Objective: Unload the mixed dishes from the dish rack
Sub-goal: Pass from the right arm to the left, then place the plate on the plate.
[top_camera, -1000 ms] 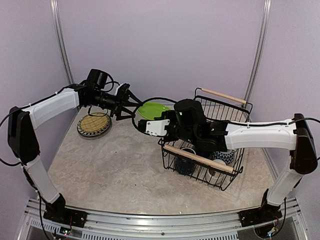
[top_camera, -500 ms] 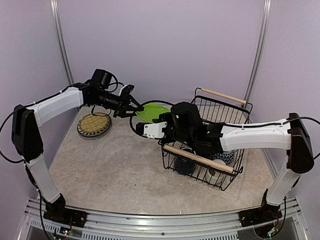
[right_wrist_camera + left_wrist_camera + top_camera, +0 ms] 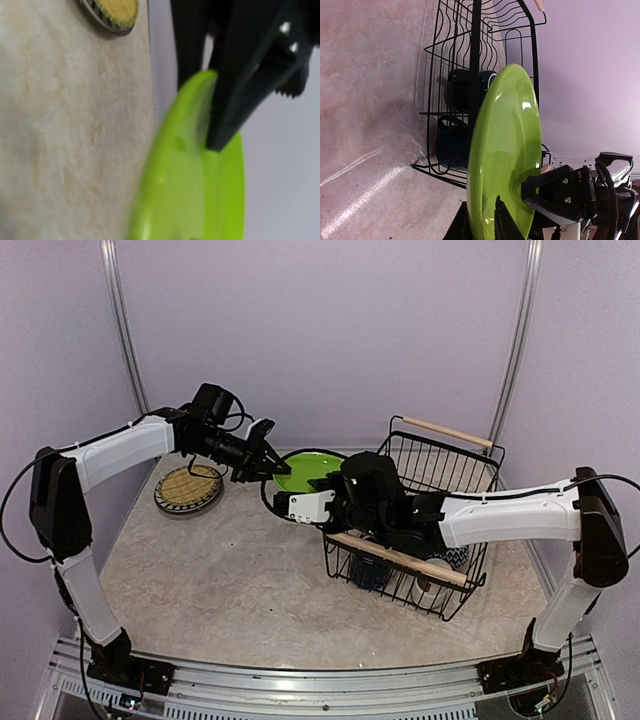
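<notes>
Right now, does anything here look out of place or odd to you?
Only the lime green plate: it hangs tilted in mid-air beside the dish rack, its rim in the left gripper, the right gripper at its other edge. Likely a handover; nothing looks spilled or broken.

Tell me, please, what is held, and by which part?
Lime green plate, pinched at its rim by the left end effector; right end effector: cannot be told.

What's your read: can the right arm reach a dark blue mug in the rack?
Probably not yet: the right pincer is at the lime green plate, outside the dish rack, with the left pincer clamped on that plate. The dark blue mug sits inside.
</notes>
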